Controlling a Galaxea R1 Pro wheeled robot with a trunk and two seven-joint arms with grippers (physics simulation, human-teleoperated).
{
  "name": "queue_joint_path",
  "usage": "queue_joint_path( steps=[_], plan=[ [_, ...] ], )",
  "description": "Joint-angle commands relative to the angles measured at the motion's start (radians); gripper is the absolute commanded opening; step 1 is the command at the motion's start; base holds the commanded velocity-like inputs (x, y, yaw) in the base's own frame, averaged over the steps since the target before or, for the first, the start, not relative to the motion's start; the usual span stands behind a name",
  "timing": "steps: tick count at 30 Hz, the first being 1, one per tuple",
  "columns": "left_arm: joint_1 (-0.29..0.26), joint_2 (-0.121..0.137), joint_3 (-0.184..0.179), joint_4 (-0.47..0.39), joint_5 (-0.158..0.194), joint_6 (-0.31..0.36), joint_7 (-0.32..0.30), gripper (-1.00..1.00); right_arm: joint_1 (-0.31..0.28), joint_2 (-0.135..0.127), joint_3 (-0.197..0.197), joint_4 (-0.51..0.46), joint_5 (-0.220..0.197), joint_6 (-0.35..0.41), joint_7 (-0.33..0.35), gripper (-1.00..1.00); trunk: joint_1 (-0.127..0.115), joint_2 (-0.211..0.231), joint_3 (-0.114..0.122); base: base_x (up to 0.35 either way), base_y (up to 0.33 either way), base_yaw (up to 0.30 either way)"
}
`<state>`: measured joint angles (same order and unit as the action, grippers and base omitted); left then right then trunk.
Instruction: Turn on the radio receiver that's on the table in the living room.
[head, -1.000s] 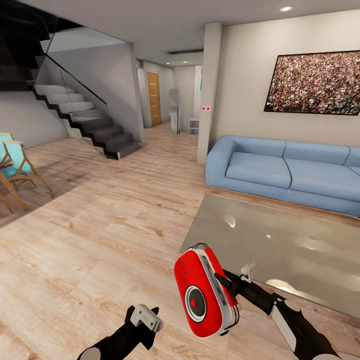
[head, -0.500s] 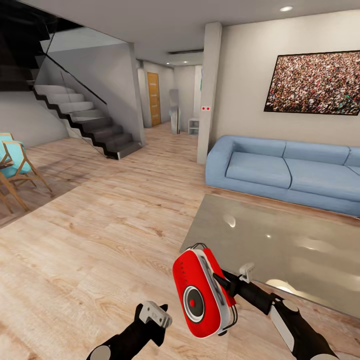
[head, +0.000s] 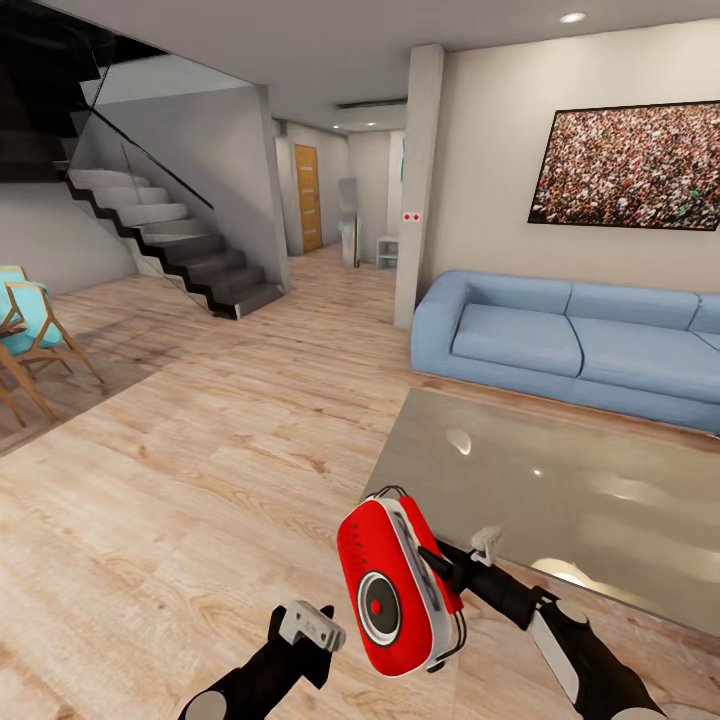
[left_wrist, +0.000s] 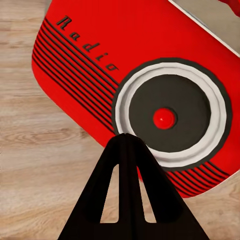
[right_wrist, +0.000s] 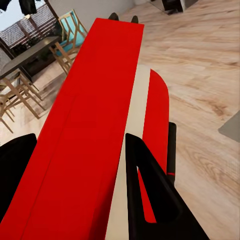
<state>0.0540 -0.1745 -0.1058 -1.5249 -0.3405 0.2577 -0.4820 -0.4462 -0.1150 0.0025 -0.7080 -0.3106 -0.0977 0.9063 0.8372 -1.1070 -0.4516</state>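
— Where does the robot have the radio receiver (head: 392, 586) right now?

— Lifted off the worktop (head: 560, 480), out over the wooden floor (head: 200, 470) just in front of the robot. The right end effector (head: 440, 575) is clamped on its edges; in the right wrist view the red body fills the space between the two dark fingers (right_wrist: 150, 195), so that grip looks firm.

— And the left end effector (head: 305, 630)?

— It sits just beside the radio's face, low and to its left. In the left wrist view its fingertips (left_wrist: 126, 150) are pressed together into a single point, holding nothing, aimed just below the round dark dial (left_wrist: 172, 117) with its red centre button (whether the tip already touches the face cannot be told).

— So how far along is the task?

— Judging from this, the pickup is done and the pressing finger is lined up. What seems left is the press itself on the dial or button. Nothing on the radio shows it is on yet.

— Beyond the arms?

— The glossy grey worktop, then the blue sofa (head: 570, 340), and the staircase (head: 170, 240) far off.
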Motion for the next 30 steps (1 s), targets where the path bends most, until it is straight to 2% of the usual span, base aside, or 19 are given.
queue_joint_path(
  steps=[1, 18, 24, 30],
  plan=[
    [0.0, 0.0, 0.0, 0.0, -0.001, 0.0, 0.0, -1.0, 0.0, 0.001, 0.0, -0.001, -0.002, 0.0, 0.001, -1.0, 0.0, 0.0, 0.0, 0.0, 0.0, 0.0],
    [-0.012, 0.0, -0.003, 0.036, 0.005, 0.0, -0.004, -1.0, 0.0, 0.02, 0.002, 0.004, -0.002, 0.001, 0.005, -1.0, 0.0, 0.0, 0.0, 0.0, 0.0, 0.0],
    [-0.034, 0.0, -0.003, 0.075, 0.001, 0.0, -0.004, -1.0, 0.0, 0.021, 0.06, 0.005, -0.002, 0.0, 0.004, -1.0, 0.0, 0.0, 0.0, 0.0, 0.0, 0.0],
    [-0.037, 0.0, -0.003, 0.072, 0.001, 0.0, -0.004, -1.0, 0.0, 0.023, 0.066, 0.005, -0.002, 0.0, 0.003, -1.0, 0.0, 0.0, 0.0, 0.0, 0.0, 0.0]
  ],
)
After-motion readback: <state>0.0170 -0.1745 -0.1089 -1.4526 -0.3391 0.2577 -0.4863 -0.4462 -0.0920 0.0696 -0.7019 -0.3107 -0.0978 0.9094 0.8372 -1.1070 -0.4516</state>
